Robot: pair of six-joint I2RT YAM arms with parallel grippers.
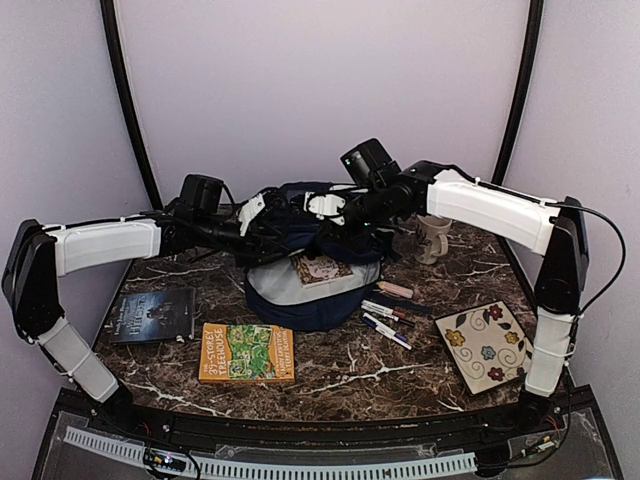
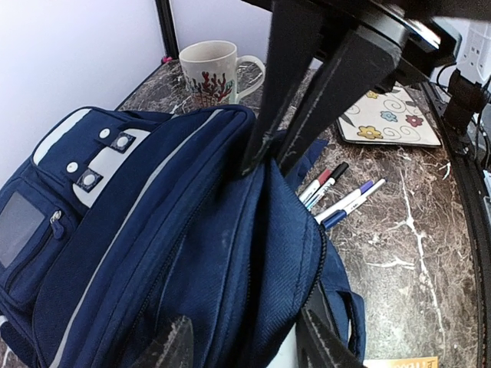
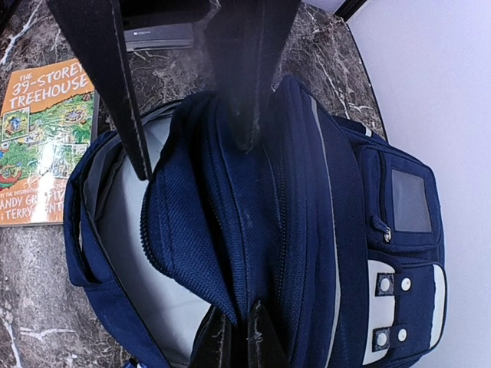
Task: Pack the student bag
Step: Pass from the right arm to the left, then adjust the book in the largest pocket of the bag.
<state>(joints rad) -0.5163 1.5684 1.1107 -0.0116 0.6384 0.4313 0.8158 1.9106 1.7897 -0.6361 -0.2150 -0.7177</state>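
Found the student bag (image 1: 312, 305) slumped at frame centre: soft, floppy, probably light. Judged the opening's rim the best hold. Saw right gripper (image 3: 239, 337) pinched shut on that fabric; left gripper (image 2: 247, 349) astride it, grip unclear.

The right arm (image 1: 495, 212) hides part of the student bag (image 1: 310, 305); the dark book (image 1: 152, 315) has a title too small to read.

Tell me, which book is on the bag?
The small tan book, lying on the grey lining of the student bag. The dark book and the orange Treehouse book lie on the table.
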